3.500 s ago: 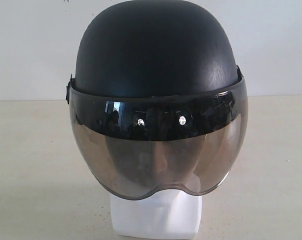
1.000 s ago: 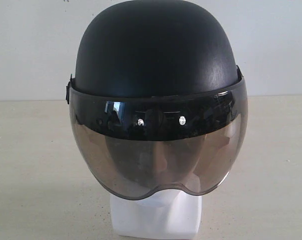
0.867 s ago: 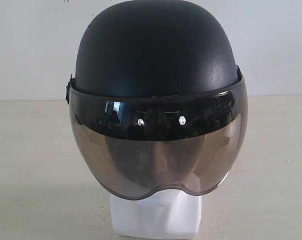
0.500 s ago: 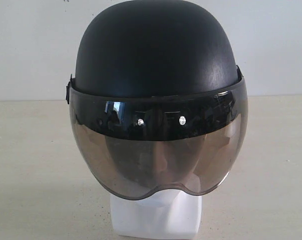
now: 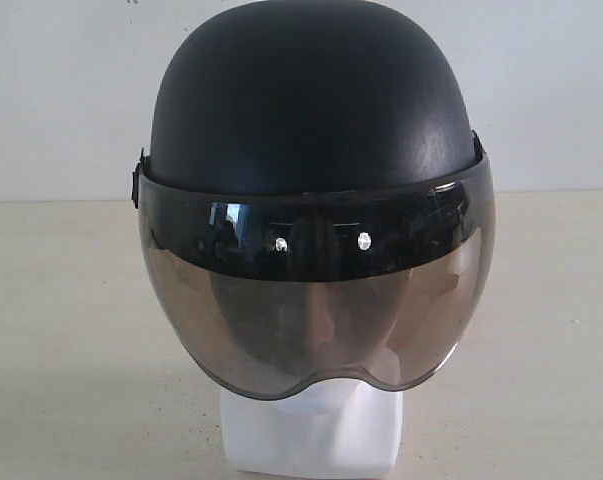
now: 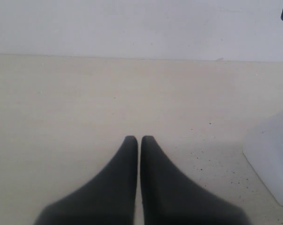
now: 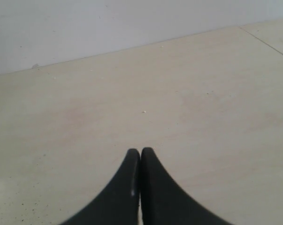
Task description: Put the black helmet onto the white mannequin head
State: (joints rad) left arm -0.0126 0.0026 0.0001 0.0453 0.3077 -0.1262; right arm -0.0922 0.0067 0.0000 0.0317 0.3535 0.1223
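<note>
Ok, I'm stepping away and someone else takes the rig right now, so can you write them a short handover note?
Left gripper: shut, holding nothing, low over the beige table.
Right gripper: shut, holding nothing, also over the table.
The matte black rounded helmet sits level on the white foam mannequin head. Its smoky tinted visor covers the face, and only the chin and squared neck base show below.
Done: the helmet is on the head.
Left: apparently nothing. The straps are not visible, so check the fit.
</note>
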